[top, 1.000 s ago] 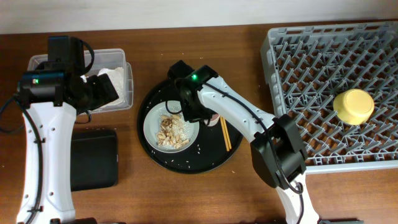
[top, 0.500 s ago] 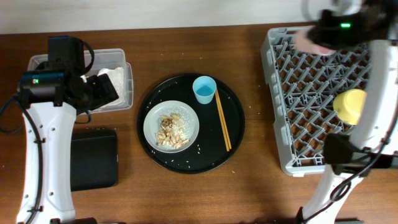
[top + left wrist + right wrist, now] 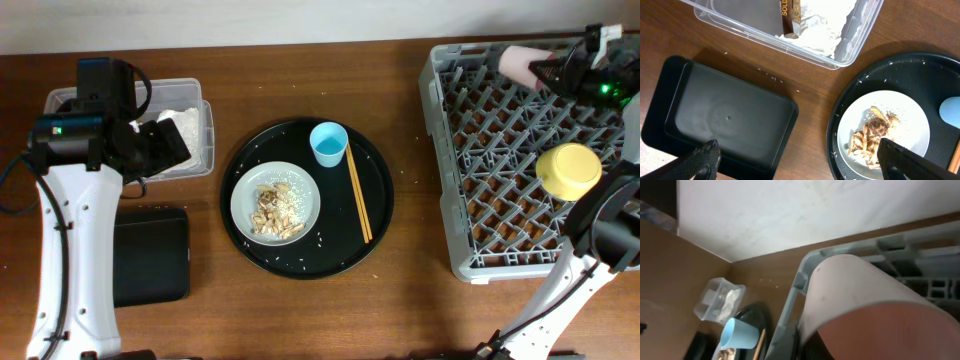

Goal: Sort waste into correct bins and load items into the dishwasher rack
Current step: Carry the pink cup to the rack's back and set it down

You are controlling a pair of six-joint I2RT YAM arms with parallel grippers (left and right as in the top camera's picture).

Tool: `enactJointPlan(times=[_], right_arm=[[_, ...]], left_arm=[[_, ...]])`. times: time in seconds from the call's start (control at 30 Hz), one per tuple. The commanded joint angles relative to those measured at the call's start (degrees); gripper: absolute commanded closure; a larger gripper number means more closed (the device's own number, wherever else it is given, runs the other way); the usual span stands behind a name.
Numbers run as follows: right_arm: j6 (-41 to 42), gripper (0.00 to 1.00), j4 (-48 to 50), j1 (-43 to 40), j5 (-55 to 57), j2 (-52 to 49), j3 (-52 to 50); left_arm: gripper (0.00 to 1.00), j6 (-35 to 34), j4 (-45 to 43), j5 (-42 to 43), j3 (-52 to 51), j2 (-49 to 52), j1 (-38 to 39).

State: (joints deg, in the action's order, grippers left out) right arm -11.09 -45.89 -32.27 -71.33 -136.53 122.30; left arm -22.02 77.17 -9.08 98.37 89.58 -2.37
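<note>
Right claw: closed on the pink cup, tipped sideways over the top rim of the rack, upper right of the overhead view. In the right wrist view, cup wall across the lower right, rack corner just behind it. Lower in the rack, near its right edge, yellow bowl.

Left claw: spread wide, gripping nothing, fingertips at the bottom corners of the left wrist view. Above them at left, black bin on the wooden surface. Along the top edge, box with napkins and wrapper inside. At right, round tray carrying the plate of scraps. On that tray in the overhead view, blue cup upright near the top, chopsticks just right of the plate.
</note>
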Motion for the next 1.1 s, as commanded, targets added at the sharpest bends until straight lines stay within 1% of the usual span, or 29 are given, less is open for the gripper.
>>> enactJointPlan(times=[0.0,0.03,0.07,0.1,0.4,0.43,0.47,0.5,0.53,0.57,0.6,0.63,0.67,0.73,0.8,1.07], right_arm=[[0.17,0.96,0.04,-0.48,-1.64,0.17,-1.79],[4.42,0.96,-0.55,-0.50,4.52,0.17,-2.16],[6.08,0.96,-1.90,-0.50,8.92,0.17,-2.16],[6.14,0.96,-3.21,-0.63,10.54,0.17,-2.16],[6.05,0.96,-9.75,-5.27,10.78,0.22,-2.08],[6.03,0.94,-10.10,-5.31,10.78,0.22,-2.08],[5.29,0.96,-10.01,-5.27,9.68,0.22,-2.08],[2.56,0.96,-9.79,-5.22,5.70,0.22,-2.08],[-0.24,0.96,-9.18,-5.18,-0.74,0.22,-2.08],[-0.68,0.96,-6.73,-5.03,-8.26,0.22,-2.08],[-0.66,0.96,-4.22,-4.66,-13.09,0.20,-2.08],[-0.46,0.96,-1.99,-3.89,-14.29,0.22,-2.08],[-0.46,0.96,-1.20,-3.21,-11.72,0.20,-2.08],[1.05,0.96,-1.18,-1.42,-2.10,0.17,-2.10],[1.05,0.96,-1.40,-1.01,2.86,0.17,-2.12],[0.76,0.96,-5.64,-1.22,11.15,0.17,-3.43]], left_arm=[[0.01,0.87,0.04,-0.61,-0.09,-0.15,-0.04],[0.01,0.87,0.04,-0.61,-0.09,-0.15,-0.04],[0.01,0.87,0.04,-0.61,-0.09,-0.13,-0.04],[0.01,0.87,0.04,-0.61,-0.09,-0.13,-0.04],[0.01,0.87,0.04,-0.61,-0.09,-0.15,-0.04],[0.01,0.87,0.04,-0.61,-0.09,-0.15,-0.04],[0.01,0.87,0.04,-0.61,-0.09,-0.15,-0.04],[0.01,0.87,0.04,-0.61,-0.09,-0.15,-0.04],[0.01,0.87,0.04,-0.61,-0.09,-0.15,-0.04],[0.01,0.87,0.04,-0.61,-0.09,-0.15,-0.04],[0.01,0.87,0.04,-0.61,-0.09,-0.15,-0.04],[0.01,0.87,0.04,-0.61,-0.09,-0.15,-0.04],[0.01,0.87,0.04,-0.61,-0.09,-0.15,-0.04],[0.00,0.87,0.04,-0.61,-0.09,-0.15,-0.04],[0.01,0.87,0.04,-0.61,-0.09,-0.15,-0.04],[0.01,0.87,0.04,-0.61,-0.09,-0.13,-0.04]])
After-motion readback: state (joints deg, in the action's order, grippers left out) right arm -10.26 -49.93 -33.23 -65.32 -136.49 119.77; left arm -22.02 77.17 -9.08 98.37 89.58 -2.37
